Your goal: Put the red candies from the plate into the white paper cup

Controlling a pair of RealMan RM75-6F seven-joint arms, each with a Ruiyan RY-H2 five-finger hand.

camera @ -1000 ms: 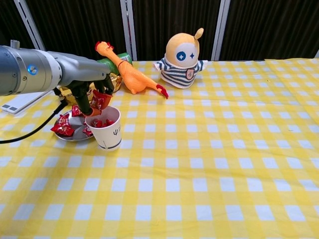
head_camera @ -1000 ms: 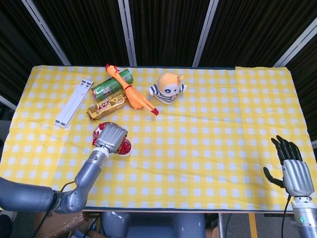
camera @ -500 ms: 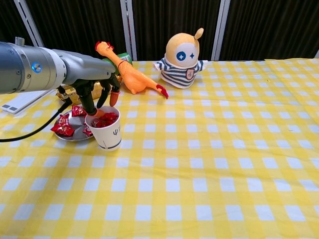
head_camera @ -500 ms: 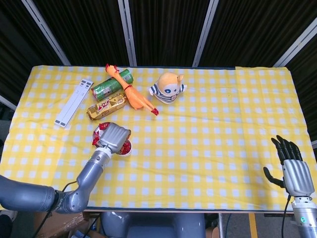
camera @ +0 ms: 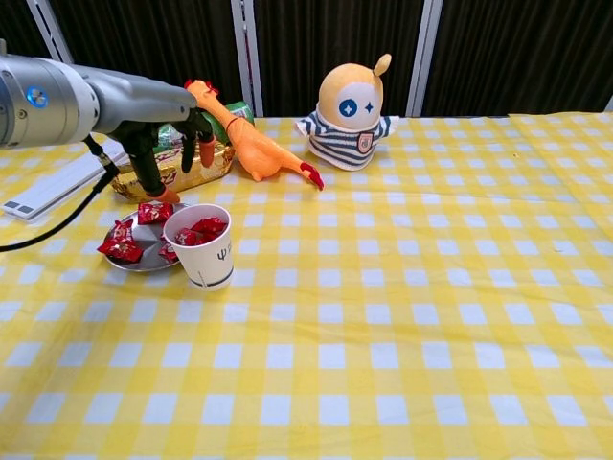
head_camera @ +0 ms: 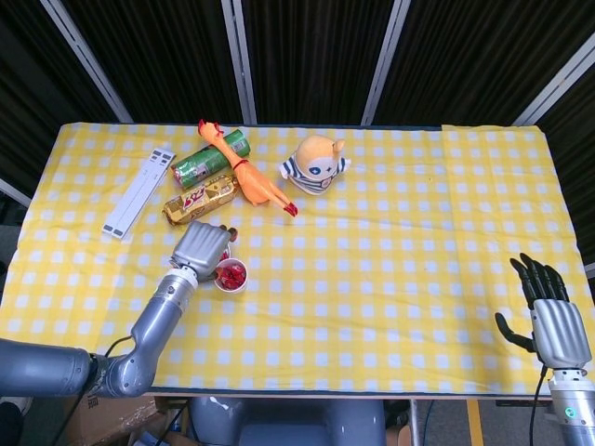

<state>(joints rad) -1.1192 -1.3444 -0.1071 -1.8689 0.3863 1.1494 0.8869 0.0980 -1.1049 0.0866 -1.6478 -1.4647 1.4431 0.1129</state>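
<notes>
The white paper cup stands upright at the left of the table, with several red candies inside it. Touching its left side is a small metal plate that holds more red candies. My left hand hangs above the plate's far side, fingers spread downward and holding nothing. In the head view this hand covers the plate, just left of the cup. My right hand is held open near the table's front right corner, far from the cup.
Behind the plate lie a gold-wrapped bar, a green can and an orange rubber chicken. A striped plush toy sits at the back centre. A white strip lies at the far left.
The left hand held a red candy over the cup, let it drop in, then rose and moved back left over the plate. The right hand has not moved.
</notes>
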